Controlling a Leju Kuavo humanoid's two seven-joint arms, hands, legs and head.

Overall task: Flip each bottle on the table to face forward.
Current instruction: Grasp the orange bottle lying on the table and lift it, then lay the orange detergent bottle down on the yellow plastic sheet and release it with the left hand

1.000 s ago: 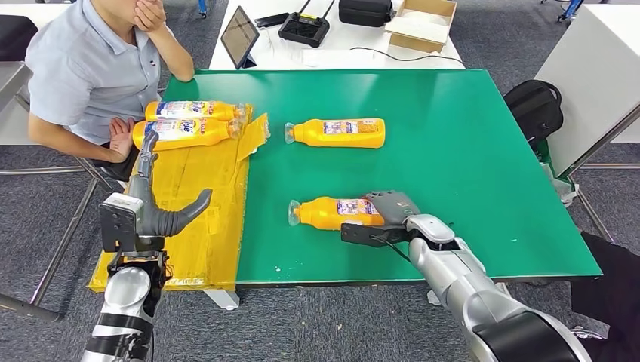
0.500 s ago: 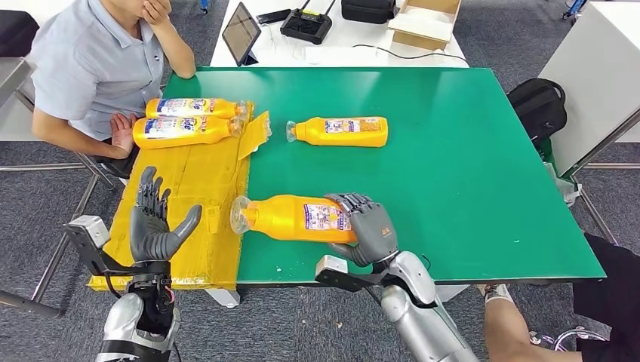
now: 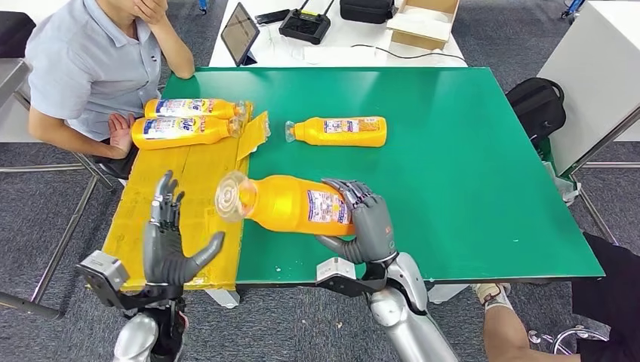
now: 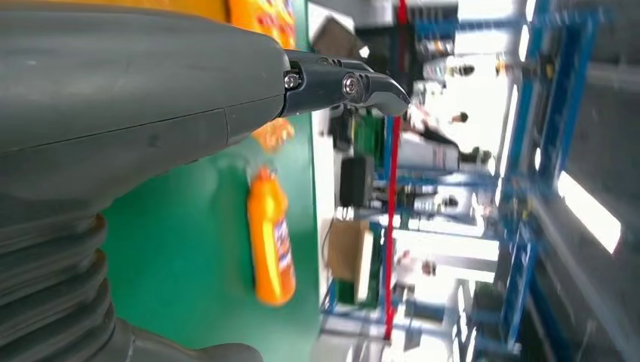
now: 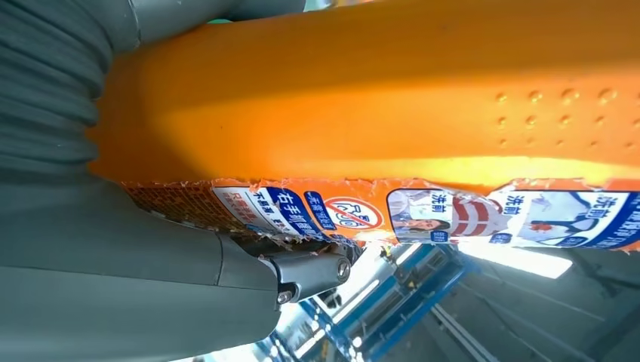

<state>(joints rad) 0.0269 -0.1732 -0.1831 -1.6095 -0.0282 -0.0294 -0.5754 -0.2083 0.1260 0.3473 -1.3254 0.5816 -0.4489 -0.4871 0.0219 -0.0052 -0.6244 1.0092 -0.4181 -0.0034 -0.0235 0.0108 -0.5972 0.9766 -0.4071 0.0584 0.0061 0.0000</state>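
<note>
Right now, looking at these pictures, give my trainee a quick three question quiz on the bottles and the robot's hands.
1. True or false: the right hand grips an orange plastic bottle lifted off the green table.
2. How many orange bottles lie on the yellow cardboard sheet beside the seated person?
A) one B) two C) three
3. Fill in: the left hand is ____, holding nothing.

Key: 1 true; 2 B, the far cardboard bottle and the near cardboard bottle; 3 open.
</note>
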